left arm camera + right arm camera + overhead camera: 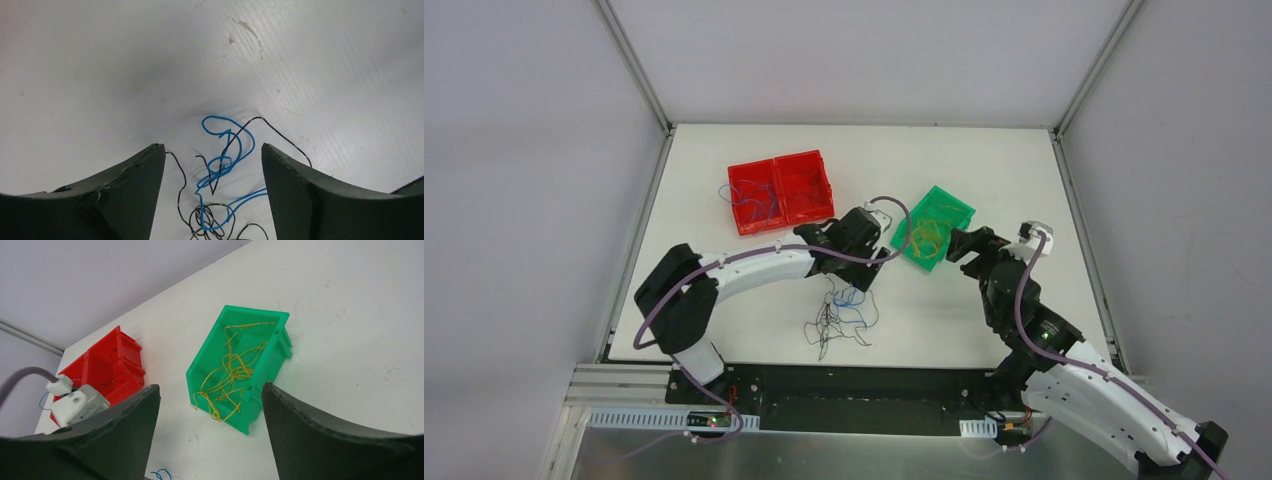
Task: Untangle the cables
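The left gripper (212,150) hung spread directly above the far end of the blue and black wire tangle (218,167), which trailed from there toward the near edge of the surface (944,320). The right gripper (211,390), also spread, was farther off, beside the green bin (206,356).

No text, label, brand, number or sign can be read in any view.

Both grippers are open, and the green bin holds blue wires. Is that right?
Not quite. The wires in the green bin are yellow-orange, not blue, as the right wrist view shows. The left gripper and right gripper are indeed open.
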### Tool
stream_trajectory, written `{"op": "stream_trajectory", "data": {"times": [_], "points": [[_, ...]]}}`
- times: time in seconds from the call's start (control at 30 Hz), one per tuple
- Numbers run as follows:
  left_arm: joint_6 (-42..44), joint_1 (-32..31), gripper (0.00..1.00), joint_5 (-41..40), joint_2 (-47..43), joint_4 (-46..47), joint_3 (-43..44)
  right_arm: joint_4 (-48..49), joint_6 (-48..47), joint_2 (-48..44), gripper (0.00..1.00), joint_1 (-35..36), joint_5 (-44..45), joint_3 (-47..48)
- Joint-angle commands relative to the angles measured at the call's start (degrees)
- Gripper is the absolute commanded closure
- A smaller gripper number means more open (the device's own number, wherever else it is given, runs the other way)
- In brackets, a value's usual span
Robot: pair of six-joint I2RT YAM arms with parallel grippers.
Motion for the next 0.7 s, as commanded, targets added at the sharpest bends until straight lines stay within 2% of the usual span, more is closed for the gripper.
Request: {"op": "stream_trajectory", "data": {"times": [0.0,0.07,0.1,0.27,0.43,0.57,0.67], "points": [[2.7,-0.5,0.31,0.9,3.7,3.7,1.3,2.2,-0.9,1.3,0.22,-0.1,-0.6,1.5],[3.0,-0.5,0.38,0.5,5.6,4.0,2.3,2.2,-0.8,1.6,0.22,-0.1,-0.5,1.5],[3.0,-0.6,0.46,0.4,6.3,4.0,2.7,2.3,-0.8,1.6,0.22,-0.1,-0.5,1.5],[2.2,-0.6,1.0,2.0,5.7,4.0,2.5,2.2,-0.8,1.3,0.22,-0.1,-0.7,1.3],[2.1,-0.4,1.0,3.4,-3.8,6.9,-3.2,3.1,-1.1,2.4,0.22,-0.2,-3.2,1.6],[1.7,0.2,1.0,2.9,-18.4,25.1,-16.8,8.9,-4.7,4.3,0.22,-0.2,-16.1,0.9],[1.9,0.3,1.0,2.8,-25.9,33.4,-24.0,11.4,-6.5,7.8,0.22,-0.2,-25.5,1.5]]}}
